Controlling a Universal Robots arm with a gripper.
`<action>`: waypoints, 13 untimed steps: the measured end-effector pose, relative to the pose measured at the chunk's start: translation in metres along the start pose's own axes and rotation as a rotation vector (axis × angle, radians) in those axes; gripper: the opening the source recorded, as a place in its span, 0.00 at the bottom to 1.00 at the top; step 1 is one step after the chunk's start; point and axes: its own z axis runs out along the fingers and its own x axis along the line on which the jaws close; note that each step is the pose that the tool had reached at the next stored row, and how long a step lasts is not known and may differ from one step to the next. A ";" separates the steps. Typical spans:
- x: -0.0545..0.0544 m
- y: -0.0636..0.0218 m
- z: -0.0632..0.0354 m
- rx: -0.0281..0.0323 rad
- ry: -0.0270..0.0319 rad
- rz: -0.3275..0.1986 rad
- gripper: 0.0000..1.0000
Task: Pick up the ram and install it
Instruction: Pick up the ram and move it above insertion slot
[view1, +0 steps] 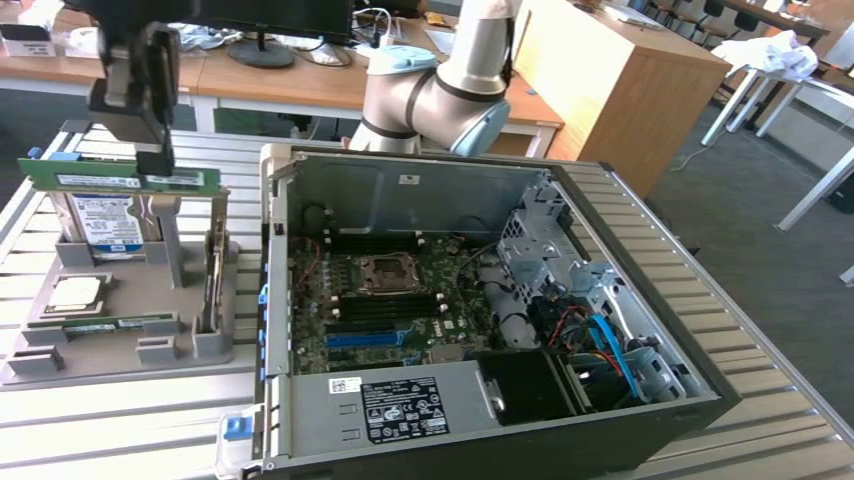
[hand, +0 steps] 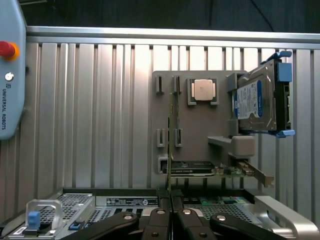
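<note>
The ram (view1: 120, 178), a long green stick with a white sticker, hangs level in the air above the grey parts holder (view1: 127, 350) at the exterior view's left. My gripper (view1: 156, 165) is shut on its top edge, right of the stick's middle. In the wrist view the ram (hand: 171, 145) shows edge-on as a thin line running out from between my closed fingers (hand: 159, 220). The open computer case (view1: 641, 420) lies to the exterior view's right, its motherboard (view1: 387, 300) and memory slots (view1: 380, 318) exposed.
On the holder sit a blue-labelled hard drive (view1: 107, 225), a processor chip (view1: 74, 293), a second green stick (view1: 120, 325) standing on edge and an upright expansion card (view1: 214, 270). The slatted metal table (view1: 120, 430) carries everything. Desks stand behind.
</note>
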 end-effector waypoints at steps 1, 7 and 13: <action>0.000 -0.0023 -0.0001 -0.0001 0.0001 0.000 0.11; 0.000 -0.0148 -0.0006 0.0000 0.0001 0.000 0.11; 0.000 -0.0366 -0.0015 0.0000 0.0000 0.000 0.11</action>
